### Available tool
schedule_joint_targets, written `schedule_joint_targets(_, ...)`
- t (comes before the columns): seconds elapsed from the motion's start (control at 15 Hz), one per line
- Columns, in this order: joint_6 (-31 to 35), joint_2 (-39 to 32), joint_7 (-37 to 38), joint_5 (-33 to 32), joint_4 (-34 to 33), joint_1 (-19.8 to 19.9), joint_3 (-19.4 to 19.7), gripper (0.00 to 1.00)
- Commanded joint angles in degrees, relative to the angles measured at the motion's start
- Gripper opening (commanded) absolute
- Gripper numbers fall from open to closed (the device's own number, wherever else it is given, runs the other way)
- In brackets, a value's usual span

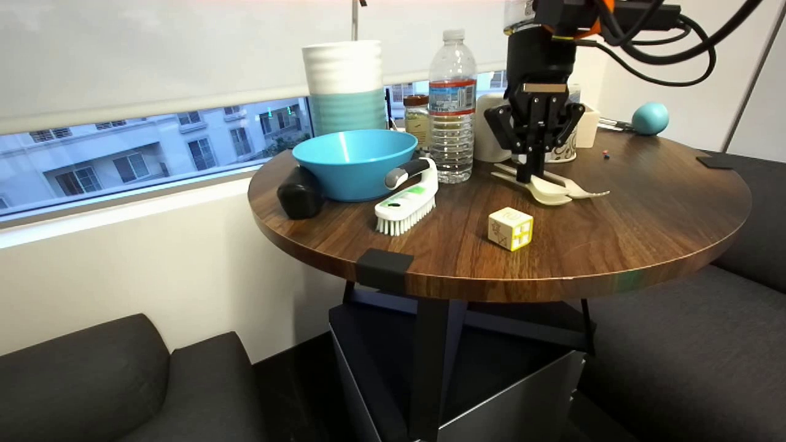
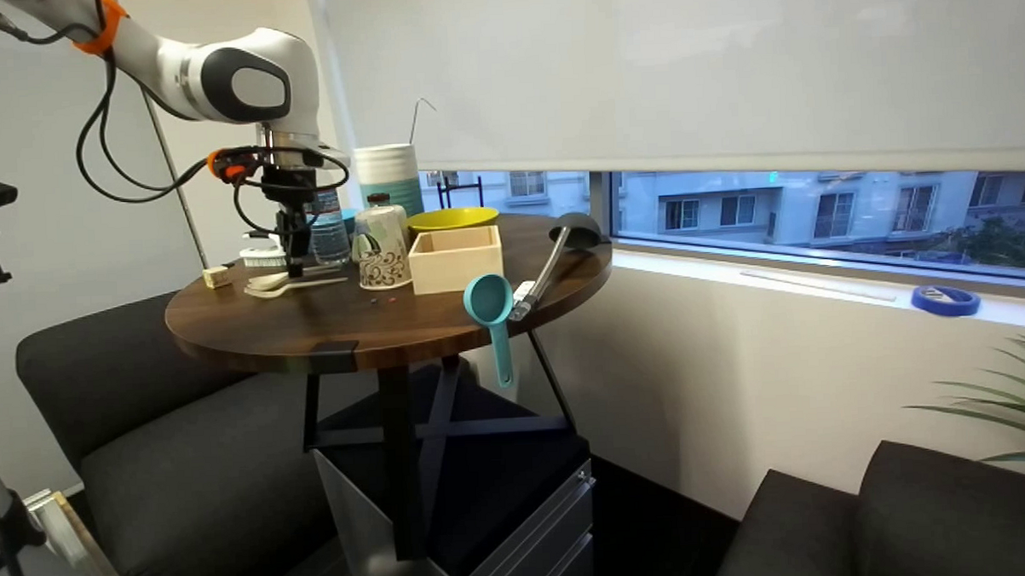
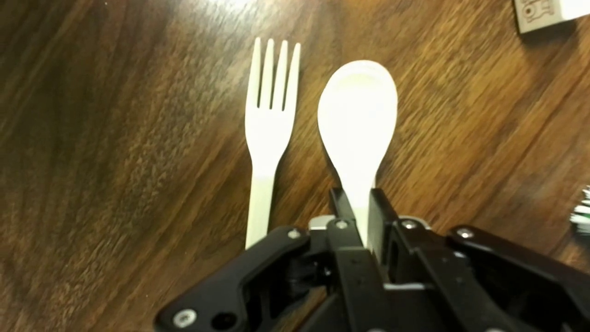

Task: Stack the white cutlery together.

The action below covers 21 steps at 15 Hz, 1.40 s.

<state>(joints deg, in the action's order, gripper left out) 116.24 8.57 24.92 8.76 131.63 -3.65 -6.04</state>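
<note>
arm (image 2: pixel 241 80) bent down, gripper (image 3: pixel 359 198) vertical, fingers (image 3: pixel 342 207) pinching at least one spoon (image 3: pixel 358 108), one fork (image 3: pixel 268 138) just left in the wrist view

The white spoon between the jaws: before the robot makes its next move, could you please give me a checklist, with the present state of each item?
1. Jaws on the handle of the white spoon: ok, one on each side.
2. Grip firm: cannot tell; pressure does not show.
3. Second spoon underneath: ok, its bowl shows just below the first in an exterior view.
4. Spoons touching: cannot tell.
5. White fork stacked with the spoons: not ok, its head lies on the table, apart from theirs.
6. Block clear of fork and spoons: ok, it stands apart.
</note>
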Motion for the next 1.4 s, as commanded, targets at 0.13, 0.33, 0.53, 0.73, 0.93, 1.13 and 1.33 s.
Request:
schedule_joint_targets(0.13,0.14,-1.03,1.57,-0.94,-1.23,-0.18,-0.67,0.04)
schedule_joint_targets(0.33,0.43,-0.93,1.41,-1.05,-1.14,-0.22,-0.8,0.04)
schedule_joint_targets(0.53,1.23,-0.66,1.46,-1.62,-0.87,-0.16,-0.96,0.04)
schedule_joint_targets(0.73,1.65,-0.49,1.55,-2.38,-0.75,-0.19,-1.15,0.04)
schedule_joint_targets(0.93,1.54,-0.59,1.32,-2.77,-0.79,-0.21,-1.2,0.04)
schedule_joint_targets(1.13,0.86,-0.68,1.21,-2.48,-0.97,-0.23,-1.15,0.39)
schedule_joint_targets(1.33,0.87,-0.69,0.95,-2.22,-1.03,-0.18,-1.02,0.53)
